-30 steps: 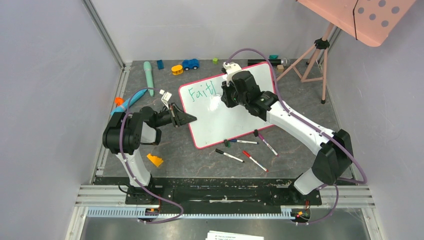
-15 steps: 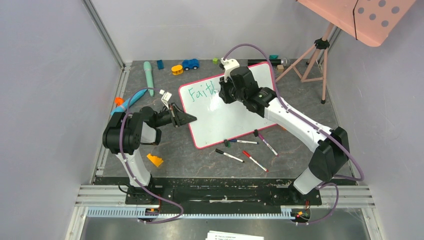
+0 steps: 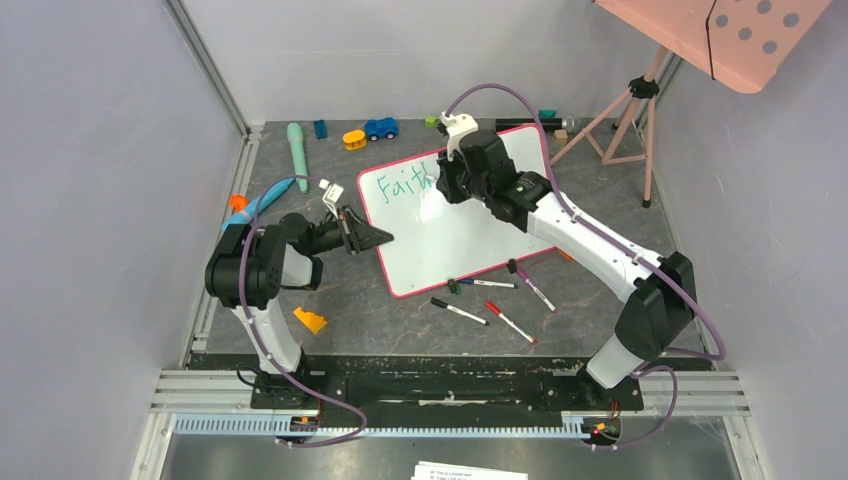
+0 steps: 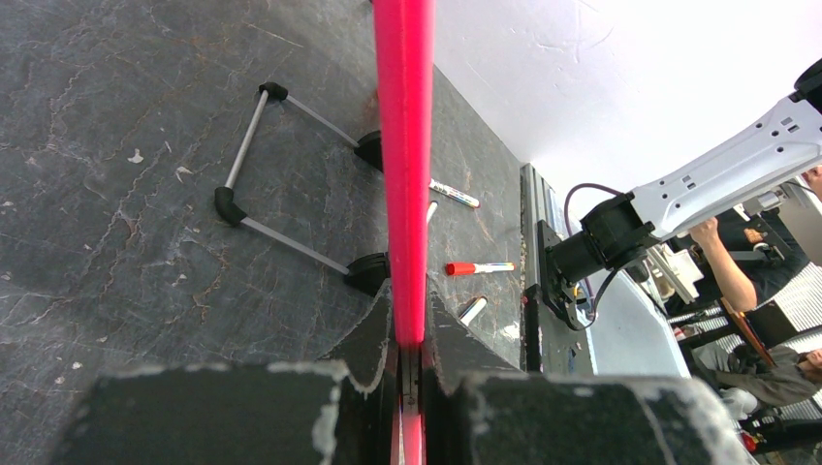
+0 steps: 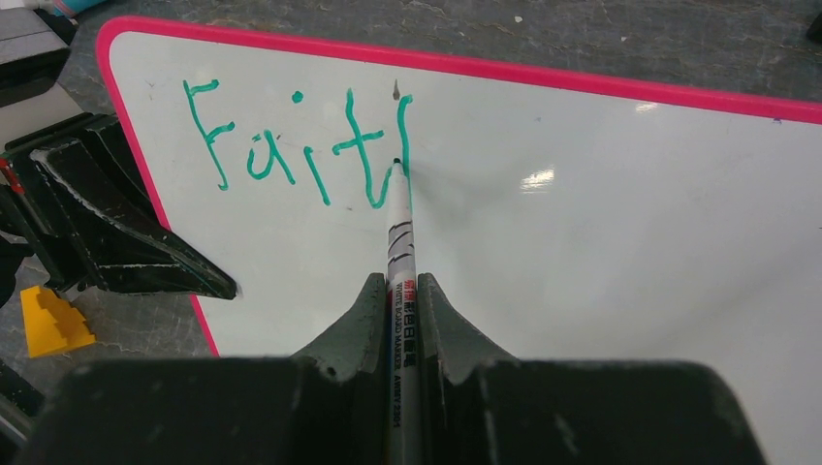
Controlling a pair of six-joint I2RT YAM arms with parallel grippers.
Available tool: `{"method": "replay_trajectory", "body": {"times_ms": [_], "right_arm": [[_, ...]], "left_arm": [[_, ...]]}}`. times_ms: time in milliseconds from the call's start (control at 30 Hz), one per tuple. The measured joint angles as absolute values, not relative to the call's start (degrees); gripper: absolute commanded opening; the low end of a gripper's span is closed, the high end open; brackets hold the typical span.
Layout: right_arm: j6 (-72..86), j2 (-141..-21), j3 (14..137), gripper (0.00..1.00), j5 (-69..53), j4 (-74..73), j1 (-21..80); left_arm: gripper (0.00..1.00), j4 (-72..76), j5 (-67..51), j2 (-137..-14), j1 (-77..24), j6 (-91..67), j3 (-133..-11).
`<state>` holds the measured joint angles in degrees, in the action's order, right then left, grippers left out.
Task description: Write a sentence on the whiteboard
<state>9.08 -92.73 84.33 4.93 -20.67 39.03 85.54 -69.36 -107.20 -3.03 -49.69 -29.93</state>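
The whiteboard (image 3: 470, 235), white with a pink-red rim, lies tilted on the dark table. The sentence (image 3: 405, 184) stands as green letters "Fait" plus one upright stroke; it also shows in the right wrist view (image 5: 291, 145). My right gripper (image 3: 447, 187) is shut on a white marker (image 5: 400, 242), whose tip touches the board at that last stroke. My left gripper (image 3: 378, 237) is shut on the board's left rim (image 4: 404, 174); its fingers (image 5: 116, 228) show in the right wrist view.
Several loose markers (image 3: 490, 300) lie below the board. A yellow wedge (image 3: 309, 320), a teal tool (image 3: 297, 152), a blue car (image 3: 380, 128) and other toys lie around. A pink tripod (image 3: 625, 115) stands at the back right under a pink dotted panel (image 3: 740, 35).
My right gripper has moved up and slightly left along the board with the marker, going back up the upright stroke after "Fait". The left arm has not moved.
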Motion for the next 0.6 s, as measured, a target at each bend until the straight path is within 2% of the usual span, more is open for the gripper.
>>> {"method": "replay_trajectory", "body": {"times_ms": [600], "right_arm": [[9.1, -92.73, 84.33, 0.0, 4.99, -20.67, 38.33]], "left_arm": [[0.02, 85.45, -69.25, -107.2, -3.03, -49.69, -29.93]]}}
